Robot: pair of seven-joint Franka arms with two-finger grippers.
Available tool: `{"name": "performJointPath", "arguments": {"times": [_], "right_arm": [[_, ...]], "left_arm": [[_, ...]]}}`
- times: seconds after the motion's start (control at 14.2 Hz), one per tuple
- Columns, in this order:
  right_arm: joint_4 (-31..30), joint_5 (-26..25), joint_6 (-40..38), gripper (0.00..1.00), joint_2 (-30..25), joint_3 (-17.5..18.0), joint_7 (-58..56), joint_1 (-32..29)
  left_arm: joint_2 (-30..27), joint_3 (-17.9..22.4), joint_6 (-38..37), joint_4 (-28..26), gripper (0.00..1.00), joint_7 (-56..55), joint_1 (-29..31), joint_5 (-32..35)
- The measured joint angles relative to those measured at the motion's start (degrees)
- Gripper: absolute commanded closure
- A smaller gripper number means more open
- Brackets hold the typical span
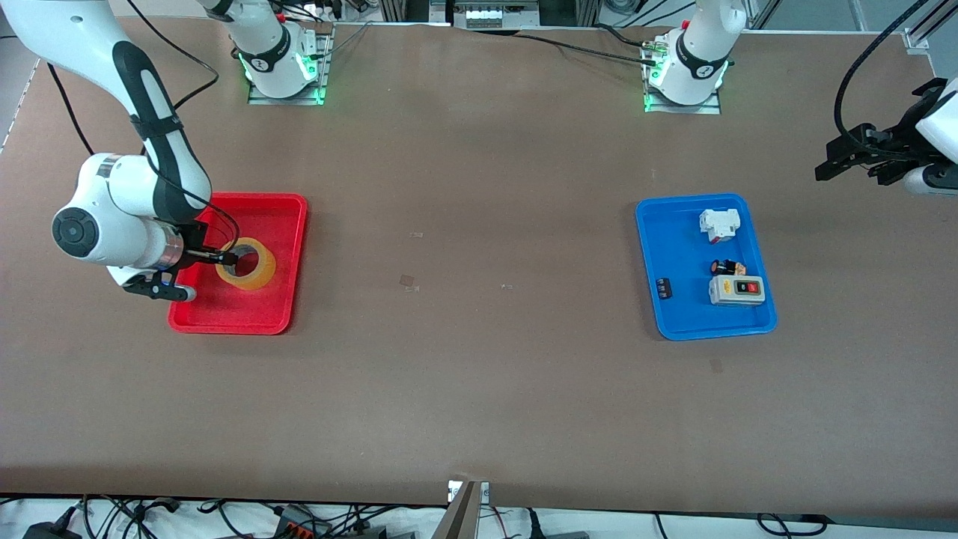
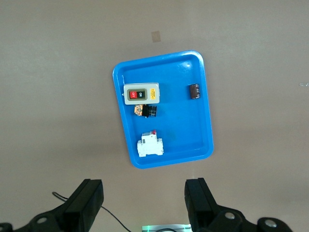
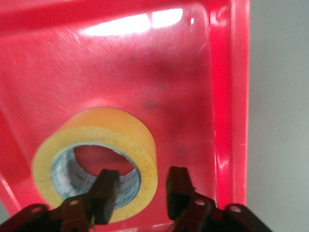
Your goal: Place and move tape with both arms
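so, tape: lies flat in the red tray, hole up.
handling: looks light, stiff and smooth; best pinched across the ring wall.
right gripper: at the tape, jaws parted astride its wall, one finger in the hole, no longer clamped.
left gripper: waits high over the bench beside the blue tray, well apart from the tape, jaws spread, empty.

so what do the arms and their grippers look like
Both arms are glossy white with rounded dark-grey joints and black cables along them. Green lights glow at both bases. The right gripper and left gripper are black, each with two flat, blocky fingers.
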Motion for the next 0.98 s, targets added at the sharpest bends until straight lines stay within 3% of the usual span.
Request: {"name": "performJointPath", "arguments": {"times": [0.21,0.49,0.77,0.98], "right_arm": [[6.5,-0.5,-10.3,0.00,-4.9,0.1,-0.4,0.2],[23.6,-0.5,-27.3,0.00,-8.1,0.1,-2.2,0.2],[35.2,-0.5,-32.6,0.00,-7.7,0.3,-3.4,0.4],[38.6,-0.5,-33.2,0.00,-7.5,0.4,-3.6,1.0]], "left_arm": [[0.0,0.0,0.0,0.0,0.00,0.0,0.0,0.0],[0.0,0.0,0.0,0.0,0.00,0.0,0.0,0.0],[0.0,0.0,0.0,0.0,0.00,0.0,0.0,0.0],[0.0,0.0,0.0,0.0,0.00,0.0,0.0,0.0]]}}
